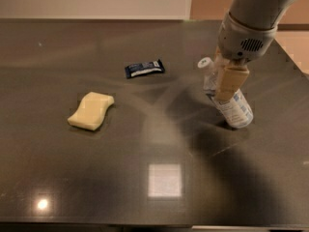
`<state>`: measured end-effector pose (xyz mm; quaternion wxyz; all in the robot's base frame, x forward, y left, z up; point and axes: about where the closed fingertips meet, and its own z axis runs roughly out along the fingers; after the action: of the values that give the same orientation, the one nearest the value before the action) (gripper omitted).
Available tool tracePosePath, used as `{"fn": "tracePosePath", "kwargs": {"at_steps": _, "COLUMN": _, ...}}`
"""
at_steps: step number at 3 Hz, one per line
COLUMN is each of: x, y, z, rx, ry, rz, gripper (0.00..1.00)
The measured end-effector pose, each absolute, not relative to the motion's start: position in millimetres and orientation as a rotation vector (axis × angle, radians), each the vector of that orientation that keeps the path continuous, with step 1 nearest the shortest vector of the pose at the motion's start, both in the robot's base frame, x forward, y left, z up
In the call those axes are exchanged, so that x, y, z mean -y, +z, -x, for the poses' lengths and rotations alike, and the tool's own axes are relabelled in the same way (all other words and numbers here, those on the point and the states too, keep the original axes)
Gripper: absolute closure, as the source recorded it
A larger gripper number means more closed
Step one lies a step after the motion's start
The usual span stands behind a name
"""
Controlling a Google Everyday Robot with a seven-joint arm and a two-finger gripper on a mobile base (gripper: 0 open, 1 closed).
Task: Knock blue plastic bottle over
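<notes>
The blue plastic bottle [235,109] is clear and bluish with a white cap and a pale label. It stands at the right of the dark table [154,168], leaning strongly with its cap toward the upper left and its base still on the table. My gripper [228,81] reaches down from the upper right and presses against the bottle's upper part, covering part of its middle.
A dark blue flat snack wrapper [144,68] lies at the centre back. A yellow sponge [91,110] lies at the left. The table's right edge runs close behind the arm [253,13].
</notes>
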<state>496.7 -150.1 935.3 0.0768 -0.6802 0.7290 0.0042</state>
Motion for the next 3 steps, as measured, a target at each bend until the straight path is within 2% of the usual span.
{"fn": "tracePosePath", "kwargs": {"at_steps": 1, "x": 154, "y": 920, "z": -495, "rx": -2.203, "ry": -0.017, "rz": 2.116, "gripper": 0.82}}
{"fn": "tracePosePath", "kwargs": {"at_steps": 3, "x": 133, "y": 894, "z": -498, "rx": -2.158, "ry": 0.015, "rz": 2.242, "gripper": 0.36}}
